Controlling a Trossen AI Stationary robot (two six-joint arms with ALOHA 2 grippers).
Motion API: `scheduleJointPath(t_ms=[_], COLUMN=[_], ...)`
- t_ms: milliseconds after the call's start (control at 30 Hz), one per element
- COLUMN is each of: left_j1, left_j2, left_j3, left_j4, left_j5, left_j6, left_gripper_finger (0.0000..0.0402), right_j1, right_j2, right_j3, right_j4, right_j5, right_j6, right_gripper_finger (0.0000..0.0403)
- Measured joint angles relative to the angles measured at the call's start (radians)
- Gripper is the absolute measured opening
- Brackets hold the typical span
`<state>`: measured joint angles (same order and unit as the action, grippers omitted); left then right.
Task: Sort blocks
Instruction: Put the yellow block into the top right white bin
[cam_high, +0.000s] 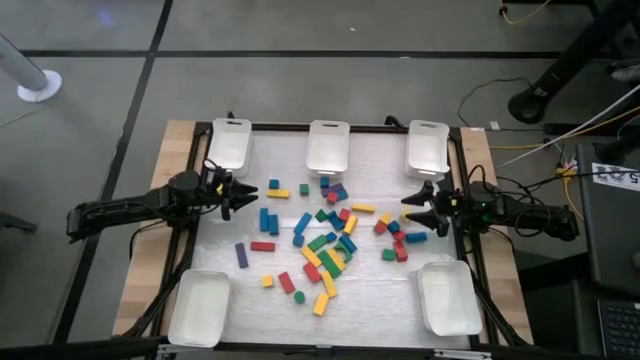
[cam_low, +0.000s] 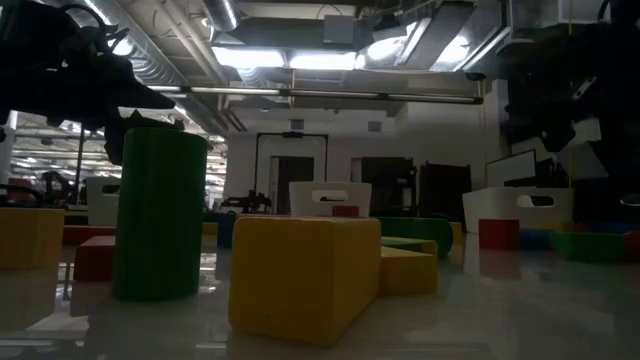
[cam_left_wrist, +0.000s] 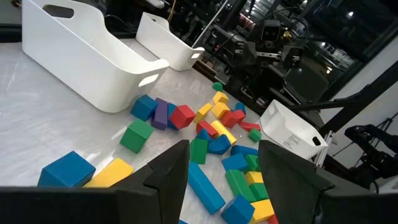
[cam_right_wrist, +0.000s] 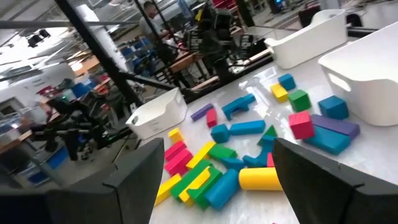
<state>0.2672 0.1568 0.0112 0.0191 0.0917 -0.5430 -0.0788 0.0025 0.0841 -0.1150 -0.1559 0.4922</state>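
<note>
High view: blocks (cam_high: 322, 243) strewn across the middle of the white worktop (cam_high: 250, 300), five empty trays (cam_high: 328, 146) along its upper and lower edges. Left gripper (cam_high: 237, 194) at frame left, right gripper (cam_high: 415, 213) at frame right, both partly open and holding nothing.

Low view: yellow block (cam_low: 305, 273) and green cylinder (cam_low: 159, 212) looming in the foreground.

Left wrist view: heap of blocks (cam_left_wrist: 214, 127) just beyond the open fingers (cam_left_wrist: 171, 168).

Right wrist view: much the same from the far side.

Likely light, rigid and smooth; best pinched across two flat opposite faces, loose outliers first.
</note>
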Motion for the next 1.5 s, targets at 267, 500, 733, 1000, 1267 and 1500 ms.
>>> scheduleJointPath(t_ms=[267,500,733,1000,1267,1500], left_j1=[0.0,0.0,0.001,0.001,0.001,0.001], left_j2=[0.0,0.0,0.0,0.0,0.0,0.0], left_j3=[0.0,0.0,0.0,0.0,0.0,0.0], left_j4=[0.0,0.0,0.0,0.0,-0.001,-0.004], left_j5=[0.0,0.0,0.0,-0.005,-0.006,-0.027], left_j6=[0.0,0.0,0.0,0.0,-0.007,0.032], left_gripper_finger=[0.0182,0.0182,0.0182,0.0182,0.0182,0.0182], right_j1=[0.0,0.0,0.0,0.0,0.0,0.0], right_j2=[0.0,0.0,0.0,0.0,0.034,0.206], right_j3=[0.0,0.0,0.0,0.0,0.0,0.084], right_j4=[0.0,0.001,0.001,0.001,0.127,0.166], right_j5=[0.016,0.018,0.119,0.259,0.296,0.268], right_j6=[0.0,0.0,0.0,0.002,-0.014,-0.07], right_gripper_finger=[0.0296,0.0296,0.0296,0.0296,0.0296,0.0296])
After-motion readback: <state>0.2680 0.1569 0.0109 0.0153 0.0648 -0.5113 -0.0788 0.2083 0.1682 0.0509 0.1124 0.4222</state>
